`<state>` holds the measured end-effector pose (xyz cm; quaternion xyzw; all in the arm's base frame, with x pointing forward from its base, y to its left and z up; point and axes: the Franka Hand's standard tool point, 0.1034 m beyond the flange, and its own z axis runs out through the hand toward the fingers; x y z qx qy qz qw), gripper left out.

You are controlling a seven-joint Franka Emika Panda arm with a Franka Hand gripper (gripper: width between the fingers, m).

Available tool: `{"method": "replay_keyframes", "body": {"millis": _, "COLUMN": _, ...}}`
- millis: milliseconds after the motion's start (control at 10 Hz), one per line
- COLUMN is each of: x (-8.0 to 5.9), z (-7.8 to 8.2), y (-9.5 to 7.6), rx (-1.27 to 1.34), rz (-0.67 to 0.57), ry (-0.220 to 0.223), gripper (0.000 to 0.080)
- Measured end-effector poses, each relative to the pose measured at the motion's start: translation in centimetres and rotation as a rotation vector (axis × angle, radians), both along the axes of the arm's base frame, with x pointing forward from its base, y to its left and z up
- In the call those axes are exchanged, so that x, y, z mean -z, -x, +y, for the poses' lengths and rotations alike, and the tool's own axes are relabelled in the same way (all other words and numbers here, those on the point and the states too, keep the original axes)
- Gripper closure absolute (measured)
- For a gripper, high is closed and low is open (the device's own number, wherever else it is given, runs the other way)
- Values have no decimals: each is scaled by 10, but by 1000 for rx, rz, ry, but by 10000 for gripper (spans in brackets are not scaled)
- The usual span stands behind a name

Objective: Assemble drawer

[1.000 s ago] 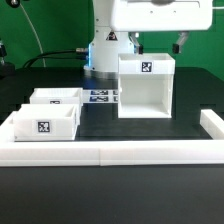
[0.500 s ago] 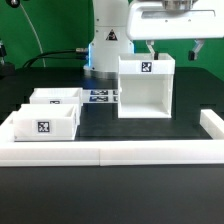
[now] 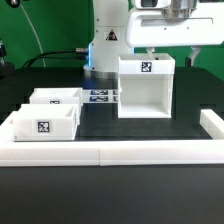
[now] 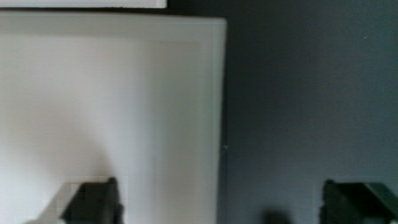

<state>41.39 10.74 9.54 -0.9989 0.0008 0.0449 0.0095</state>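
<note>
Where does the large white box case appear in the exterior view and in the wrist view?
Exterior view: the large box case stands upright, right of centre, on the black table.
Wrist view: a broad white surface, most likely this case, fills much of the picture, with its edge between the fingers of the open gripper.
Shared landmark: the black table beside the case's straight edge.

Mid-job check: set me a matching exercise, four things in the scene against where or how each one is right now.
Things:
1. case
2. nearer tray
3. marker board
4. gripper

Places or states:
A. lying flat, close beside the case on the exterior view's left
B. open but closing, astride the case's side wall
C. front of the table on the exterior view's left, next to the border wall
D. standing on the table, toward the exterior view's right

Pairs: 1-D, 2-C, 3-A, 4-B.
</note>
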Motion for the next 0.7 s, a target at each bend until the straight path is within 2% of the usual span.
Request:
{"method": "replay_keyframes", "body": {"millis": 100, "x": 0, "z": 0, "y": 0, "rx": 0, "rz": 0, "ry": 0, "gripper": 469}}
{"method": "replay_keyframes", "body": {"millis": 200, "x": 0, "z": 0, "y": 0, "rx": 0, "rz": 0, "ry": 0, "gripper": 469}}
{"method": "replay_keyframes", "body": {"millis": 300, "x": 0, "z": 0, "y": 0, "rx": 0, "rz": 0, "ry": 0, "gripper": 664}}
{"method": "replay_keyframes", "body": {"millis": 400, "x": 0, "z": 0, "y": 0, "rx": 0, "rz": 0, "ry": 0, "gripper": 756}}
{"method": "replay_keyframes", "body": {"millis": 700, "x": 0, "z": 0, "y": 0, "rx": 0, "rz": 0, "ry": 0, "gripper": 763}}
